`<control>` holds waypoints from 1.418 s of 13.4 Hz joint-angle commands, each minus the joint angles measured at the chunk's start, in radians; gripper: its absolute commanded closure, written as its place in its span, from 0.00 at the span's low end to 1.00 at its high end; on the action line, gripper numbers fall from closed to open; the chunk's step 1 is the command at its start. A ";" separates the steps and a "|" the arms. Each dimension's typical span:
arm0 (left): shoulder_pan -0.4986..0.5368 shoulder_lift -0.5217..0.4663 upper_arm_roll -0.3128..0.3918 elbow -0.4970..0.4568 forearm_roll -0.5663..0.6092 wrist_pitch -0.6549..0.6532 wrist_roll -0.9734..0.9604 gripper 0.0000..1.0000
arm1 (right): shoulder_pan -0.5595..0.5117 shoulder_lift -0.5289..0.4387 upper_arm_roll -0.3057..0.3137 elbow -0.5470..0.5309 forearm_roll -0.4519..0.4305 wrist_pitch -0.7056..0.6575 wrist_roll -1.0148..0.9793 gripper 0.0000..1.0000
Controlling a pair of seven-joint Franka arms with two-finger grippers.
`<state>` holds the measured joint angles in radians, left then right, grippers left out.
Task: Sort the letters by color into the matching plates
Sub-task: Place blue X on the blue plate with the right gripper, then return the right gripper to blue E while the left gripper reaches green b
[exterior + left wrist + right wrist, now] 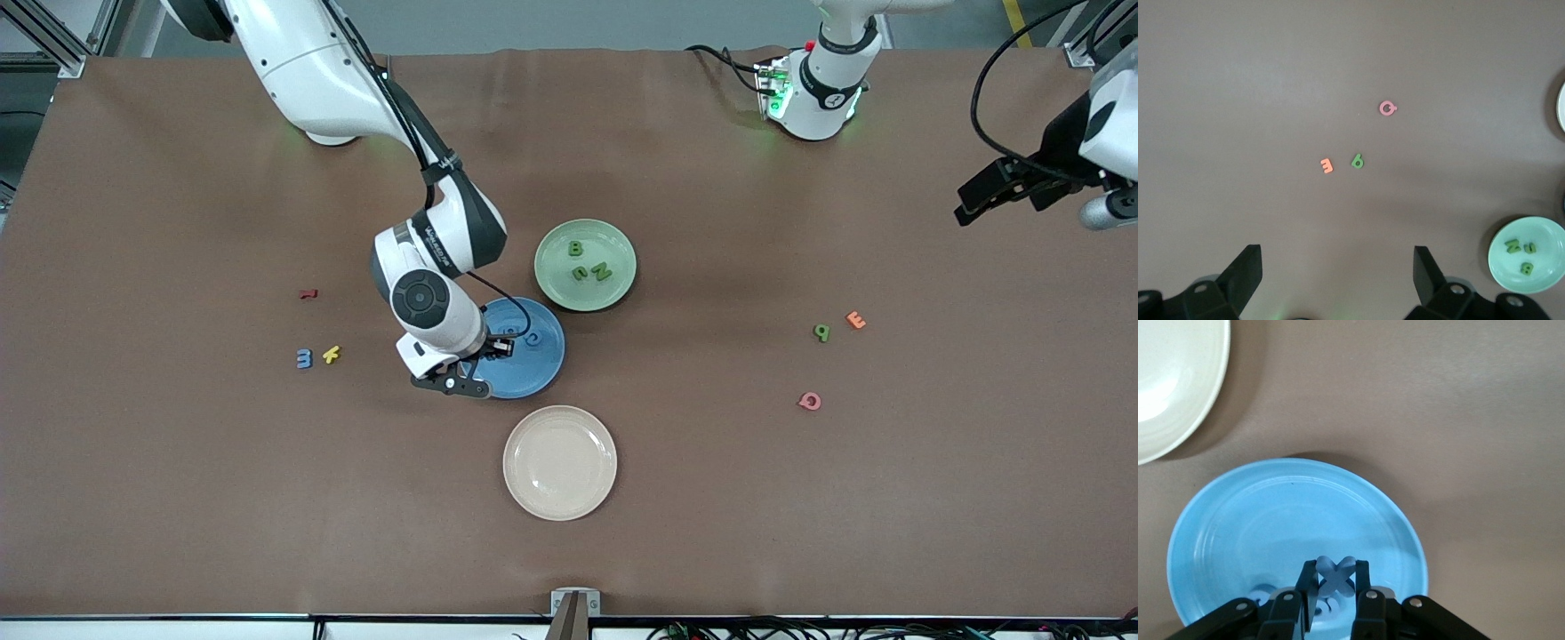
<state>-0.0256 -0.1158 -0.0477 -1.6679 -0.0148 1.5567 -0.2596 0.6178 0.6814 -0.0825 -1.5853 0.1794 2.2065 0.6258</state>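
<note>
1. Gripping a small blue letter between nearly closed fingers, the right gripper hangs low over the blue plate, at the plate's edge toward the right arm's end of the desk.
2. The held letter, an X shape, lies flat between the finger pads, just above the plate's floor; whether it touches the plate cannot be told.
3. Two other blue letters already lie inside the blue plate.
4. The left gripper waits high over the left arm's end of the desk, its fingers spread wide apart and holding nothing.
5. The pale green plate sits just beside the blue plate, farther from the front camera, and holds three green letters clustered near its middle.
6. A cream plate rests nearer the front camera than the blue plate.
7. One loose green letter lies toward the left arm's end of the desk, just beside an orange letter, with a pink letter near them and nearer the front camera.
8. A loose blue letter lies toward the right arm's end, just beside a yellow letter; a red letter sits apart from them, farther from the front camera.
</note>
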 commanded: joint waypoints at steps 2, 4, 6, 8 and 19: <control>-0.051 -0.074 0.005 -0.035 -0.008 -0.032 0.010 0.00 | 0.011 0.052 -0.011 0.062 0.017 0.004 0.022 0.86; -0.063 -0.064 0.017 -0.024 -0.005 -0.041 0.013 0.00 | 0.014 0.066 -0.011 0.067 0.017 0.030 0.022 0.86; -0.059 -0.047 0.016 -0.021 -0.005 -0.038 0.014 0.00 | 0.017 0.075 -0.011 0.067 0.017 0.044 0.022 0.84; -0.053 -0.041 0.017 -0.015 -0.007 -0.037 0.016 0.00 | 0.016 0.073 -0.011 0.067 0.017 0.041 0.020 0.59; -0.074 0.114 -0.041 -0.187 0.018 0.249 0.020 0.00 | -0.166 -0.255 -0.034 -0.062 -0.036 -0.390 -0.239 0.01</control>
<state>-0.0941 -0.0509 -0.0649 -1.8362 -0.0152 1.7519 -0.2550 0.5197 0.5321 -0.1301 -1.5289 0.1694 1.8243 0.4918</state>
